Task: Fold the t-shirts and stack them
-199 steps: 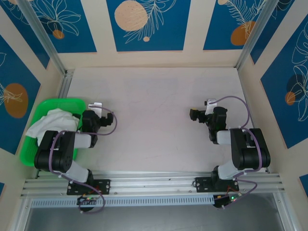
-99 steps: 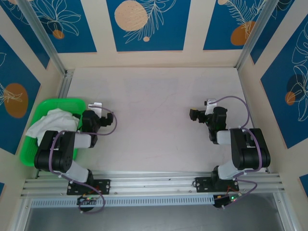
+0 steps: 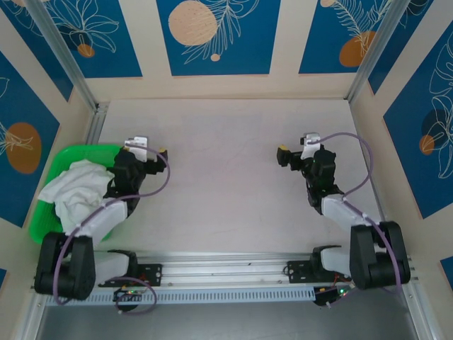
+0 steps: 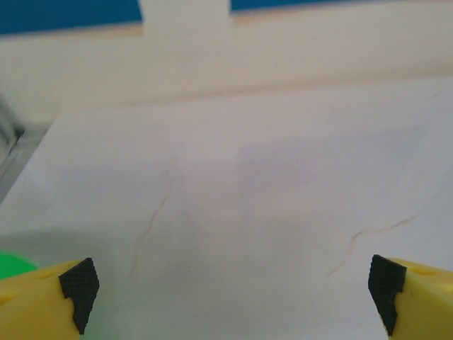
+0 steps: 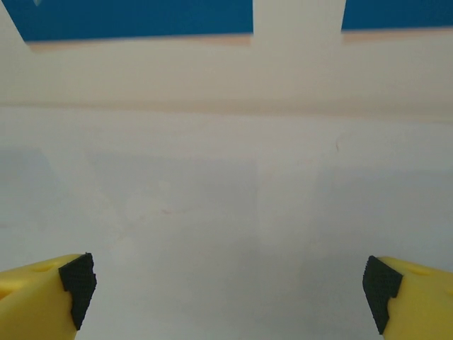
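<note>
Nothing folded yet: white t-shirt (image 3: 74,190) crumpled in tray (image 3: 85,150) just left of left gripper (image 4: 230,294); it and right gripper (image 5: 230,287) both spread wide, empty.

White t-shirt (image 3: 73,190) crumpled in green tray (image 3: 83,151)

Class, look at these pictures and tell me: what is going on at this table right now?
Two robot arms are there to fold t-shirts, but neither holds anything. A crumpled white cloth t-shirt lies heaped in the bright green plastic tray on the left, untouched. The left gripper and right gripper both hang open over the pale tabletop. No folding has begun.
</note>
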Robot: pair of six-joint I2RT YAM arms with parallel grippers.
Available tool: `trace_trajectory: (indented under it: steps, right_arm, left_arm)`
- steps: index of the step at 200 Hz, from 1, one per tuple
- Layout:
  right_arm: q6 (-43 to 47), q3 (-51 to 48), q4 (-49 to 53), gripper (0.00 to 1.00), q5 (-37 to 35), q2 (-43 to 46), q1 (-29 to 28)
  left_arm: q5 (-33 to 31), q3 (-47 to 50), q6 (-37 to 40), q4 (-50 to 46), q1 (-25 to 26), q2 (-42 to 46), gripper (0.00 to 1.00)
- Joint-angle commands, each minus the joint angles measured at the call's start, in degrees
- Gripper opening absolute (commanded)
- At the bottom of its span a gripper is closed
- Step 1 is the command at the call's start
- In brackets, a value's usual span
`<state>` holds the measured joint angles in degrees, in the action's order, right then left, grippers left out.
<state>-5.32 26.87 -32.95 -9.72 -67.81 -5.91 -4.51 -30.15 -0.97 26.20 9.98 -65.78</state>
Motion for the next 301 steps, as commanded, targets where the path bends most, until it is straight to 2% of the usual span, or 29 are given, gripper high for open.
trace_trajectory:
  steps: [1, 15, 33, 52, 68, 80, 87, 95, 106, 127, 151, 161, 171, 196, 221, 257, 301]
  right_arm:
    - [-6.62, -0.38, 3.20, 0.99, -5.38, 5.30, -0.51]
    - [-13.24, 0.33, 6.92, 0.99, -6.95, 8.96, -0.12]
    - [-18.98, 1.18, 11.01, 0.99, -3.09, 12.95, 1.35]
    - [-29.57, 3.59, 22.51, 0.99, -2.83, 17.28, 3.17]
    - [-34.07, 2.16, 21.73, 0.99, 3.08, 20.08, 5.46]
    - [-41.32, 0.33, 21.21, 0.99, 4.48, 22.28, 5.91]
    - [-42.59, -0.60, 18.80, 0.99, 7.39, 22.53, 5.63]
    - [-42.79, 0.01, 18.43, 0.99, 9.45, 22.08, 3.98]
    - [-42.30, 3.00, 23.13, 0.99, 8.46, 20.48, -0.42]
    - [-38.33, 7.72, 28.84, 0.99, 6.34, 15.60, -13.97]
    - [-31.13, 10.60, 30.37, 0.97, 1.67, 8.38, -29.85]
    - [-27.29, 11.22, 30.24, 0.94, 0.47, 5.49, -34.59]
    - [-25.91, 10.70, 28.77, 0.94, -0.54, 3.67, -36.92]
    - [-25.96, 9.52, 24.07, 0.93, 4.06, 0.32, -38.22]
    - [-25.34, 10.52, 25.32, 0.93, 2.95, -0.96, -39.00]
    - [-25.71, 10.38, 24.95, 0.92, 2.89, -1.18, -39.05]
    - [-25.22, 10.12, 25.07, 0.92, 1.65, -0.74, -39.09]
  left_arm:
    - [4.06, -5.24, -6.79, -6.04, 2.86, 5.09, 1.00]
    - [7.87, -7.55, -12.38, -4.59, 3.02, 7.12, 1.00]
    - [10.59, -12.02, -18.99, -7.33, 2.99, 8.67, 1.00]
    - [5.29, -17.84, -29.40, -18.40, 2.47, 9.07, 1.00]
    - [3.27, -20.68, -33.89, -24.63, 1.22, 8.59, 1.00]
    - [-0.93, -22.44, -35.46, -30.24, 0.65, 8.14, 1.00]
    - [-3.33, -23.93, -35.69, -34.25, 0.29, 7.58, 1.00]
    - [-6.65, -26.41, -35.71, -39.53, -0.10, 6.25, 1.00]
    - [-10.76, -29.89, -36.18, -47.90, -0.72, 3.82, 1.00]
    - [-13.71, -33.18, -36.18, -57.15, -2.61, -1.00, 1.00]
    - [-17.98, -32.83, -33.54, -59.82, -3.13, -5.57, 0.99]
    - [-19.95, -32.50, -30.42, -59.37, -3.13, -7.30, 0.97]
    - [-20.99, -31.15, -25.67, -56.77, -3.17, -8.68, 0.95]
    - [-24.75, -30.43, -23.72, -57.01, -3.50, -12.73, 0.96]
    - [-27.31, -30.28, -24.93, -59.14, -4.01, -16.00, 0.97]
    - [-15.62, -26.19, -28.26, -53.97, -9.86, -17.00, 0.96]
    - [-9.90, -28.76, -27.60, -54.08, -10.41, -23.59, 0.82]
